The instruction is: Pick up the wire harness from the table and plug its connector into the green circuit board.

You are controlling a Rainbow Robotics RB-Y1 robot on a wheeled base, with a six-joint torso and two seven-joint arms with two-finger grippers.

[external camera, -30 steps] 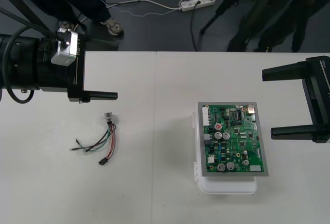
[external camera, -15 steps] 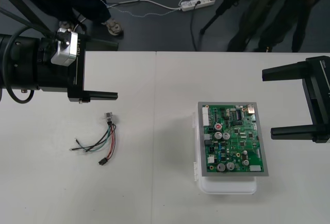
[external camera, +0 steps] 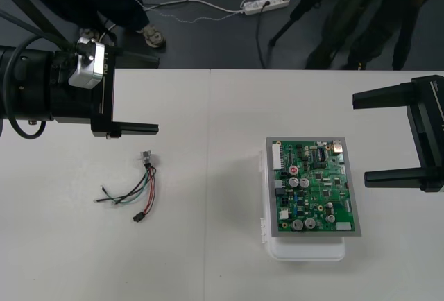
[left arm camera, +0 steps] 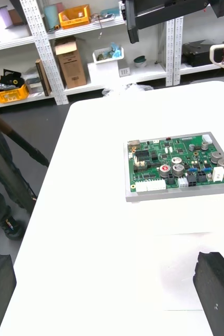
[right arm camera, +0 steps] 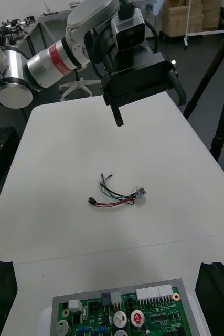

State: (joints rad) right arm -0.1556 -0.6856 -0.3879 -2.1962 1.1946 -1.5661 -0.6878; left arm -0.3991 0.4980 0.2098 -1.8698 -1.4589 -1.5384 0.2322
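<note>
While the wire harness [external camera: 135, 191] lies loose near the left gripper [external camera: 135, 93], the right gripper [external camera: 378, 136] waits beside the green circuit board [external camera: 313, 186]; both gape wide.

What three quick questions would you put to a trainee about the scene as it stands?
1. Fill the gap: the green circuit board sits on a ___ base.
2. Where does the wire harness lie?
A. On the table, near the left gripper and apart from the board
B. On top of the board
C. Hanging over the table's edge
3. True or false: the right gripper is shut on the harness.

Key
1. White; the white base shows below the board.
2. A
3. False. It is open and holds nothing, beside the board; the left gripper is open too.
</note>
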